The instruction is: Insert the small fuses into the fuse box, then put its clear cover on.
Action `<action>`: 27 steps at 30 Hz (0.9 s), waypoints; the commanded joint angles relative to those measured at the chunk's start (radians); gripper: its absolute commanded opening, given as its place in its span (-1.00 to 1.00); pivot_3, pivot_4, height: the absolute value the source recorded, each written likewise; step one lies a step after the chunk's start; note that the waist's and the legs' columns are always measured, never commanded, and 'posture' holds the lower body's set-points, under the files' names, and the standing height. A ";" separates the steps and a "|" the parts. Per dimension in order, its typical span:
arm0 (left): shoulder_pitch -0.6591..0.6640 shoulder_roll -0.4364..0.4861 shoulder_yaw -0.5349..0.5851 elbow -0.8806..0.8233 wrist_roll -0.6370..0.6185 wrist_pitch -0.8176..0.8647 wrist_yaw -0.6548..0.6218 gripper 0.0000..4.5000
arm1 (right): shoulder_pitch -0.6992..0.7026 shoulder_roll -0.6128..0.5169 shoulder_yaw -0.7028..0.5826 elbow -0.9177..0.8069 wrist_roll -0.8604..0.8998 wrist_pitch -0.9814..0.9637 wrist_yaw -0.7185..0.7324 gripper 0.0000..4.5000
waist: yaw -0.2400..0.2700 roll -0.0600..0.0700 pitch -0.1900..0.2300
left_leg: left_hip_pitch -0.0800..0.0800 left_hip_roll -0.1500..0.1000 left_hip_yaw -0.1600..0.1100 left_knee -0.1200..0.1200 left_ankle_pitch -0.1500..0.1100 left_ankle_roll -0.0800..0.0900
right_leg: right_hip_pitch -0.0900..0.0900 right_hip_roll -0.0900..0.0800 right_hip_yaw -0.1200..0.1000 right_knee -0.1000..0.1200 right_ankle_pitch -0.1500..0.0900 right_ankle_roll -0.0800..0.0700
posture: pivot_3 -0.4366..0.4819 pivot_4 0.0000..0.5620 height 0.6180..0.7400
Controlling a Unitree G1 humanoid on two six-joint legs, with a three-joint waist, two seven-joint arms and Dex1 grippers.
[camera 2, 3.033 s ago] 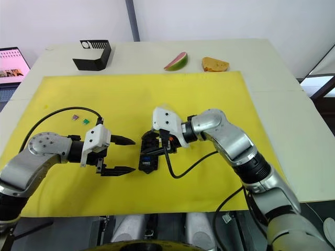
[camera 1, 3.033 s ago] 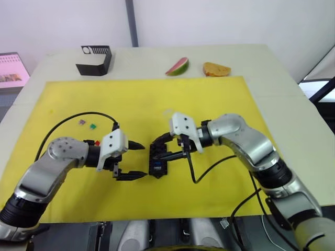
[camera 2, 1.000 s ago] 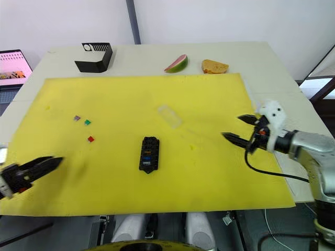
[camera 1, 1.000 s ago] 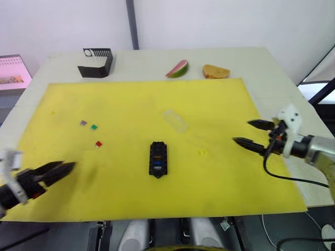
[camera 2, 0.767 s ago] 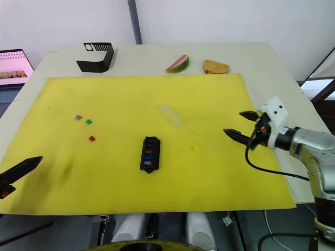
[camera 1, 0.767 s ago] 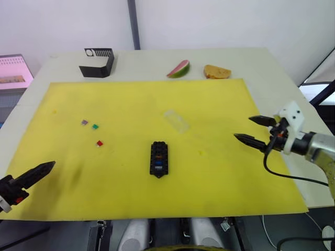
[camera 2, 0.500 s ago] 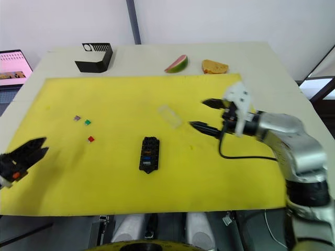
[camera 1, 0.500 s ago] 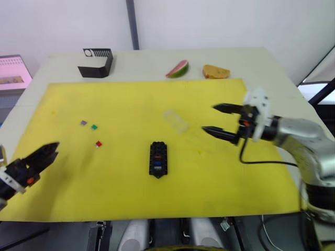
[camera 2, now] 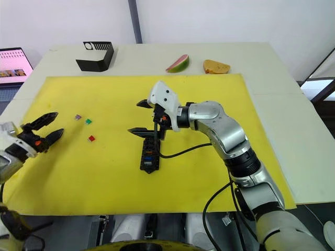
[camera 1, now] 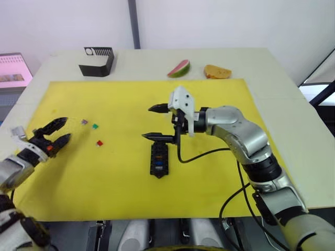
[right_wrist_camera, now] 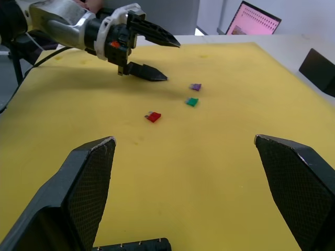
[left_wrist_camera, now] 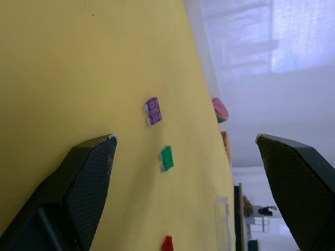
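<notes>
The black fuse box [camera 1: 158, 159] lies mid-mat with a few coloured fuses in its slots. Three loose small fuses lie to its left: purple [camera 1: 84, 122], teal [camera 1: 95, 126] and red [camera 1: 99, 143]. My right gripper [camera 1: 147, 123] hovers open, empty, just above the box's far end. My left gripper [camera 1: 66, 128] is open and empty, low over the mat left of the loose fuses, pointing at them. The clear cover [left_wrist_camera: 223, 217] shows faintly in the left wrist view; in the head views the right gripper hides it.
A yellow mat [camera 1: 220, 172] covers the table. Beyond its far edge stand a larger open black box with a slotted side [camera 1: 97, 60], a watermelon slice [camera 1: 179, 68] and a piece of bread [camera 1: 216, 71]. A screen [camera 1: 13, 69] sits at the far left. The right arm's cable [camera 1: 199, 155] droops beside the fuse box.
My right gripper swung in from the mat's right edge to above the fuse box. My left gripper came up from the near left corner toward the loose fuses. Both stayed open.
</notes>
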 commanded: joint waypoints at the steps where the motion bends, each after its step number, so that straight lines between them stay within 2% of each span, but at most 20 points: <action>1: -0.071 0.041 -0.041 0.114 0.057 0.019 -0.047 1.00 | -0.028 0.020 0.003 -0.004 -0.019 -0.039 0.010 0.99 | -0.001 0.000 0.000 | 0.000 0.000 0.000 0.000 0.000 0.000 | 0.000 0.000 0.000 0.001 0.000 0.000 | -0.05 -0.47 1.00; 9: -0.180 0.077 -0.119 0.291 0.211 -0.034 -0.165 1.00 | -0.013 0.023 -0.012 -0.024 -0.036 -0.034 0.000 0.99 | 0.002 0.000 0.000 | 0.000 0.000 0.000 -0.001 0.001 -0.001 | 0.000 0.000 0.000 0.002 0.000 0.000 | -0.05 -0.47 1.00; 20: -0.339 0.048 -0.183 0.421 0.358 -0.076 -0.291 1.00 | 0.003 0.011 -0.023 -0.049 -0.045 -0.016 -0.026 0.99 | 0.026 0.000 0.000 | 0.000 0.000 -0.001 0.000 0.001 -0.001 | 0.000 0.000 0.000 0.003 0.000 0.000 | -0.05 -0.47 1.00; 27: -0.388 0.022 -0.214 0.471 0.444 -0.114 -0.340 1.00 | 0.021 -0.001 -0.034 -0.073 -0.050 -0.003 -0.040 0.99 | 0.026 0.000 0.000 | 0.000 -0.001 -0.001 0.000 0.001 -0.001 | 0.000 -0.001 0.000 0.002 0.000 0.000 | -0.05 -0.47 1.00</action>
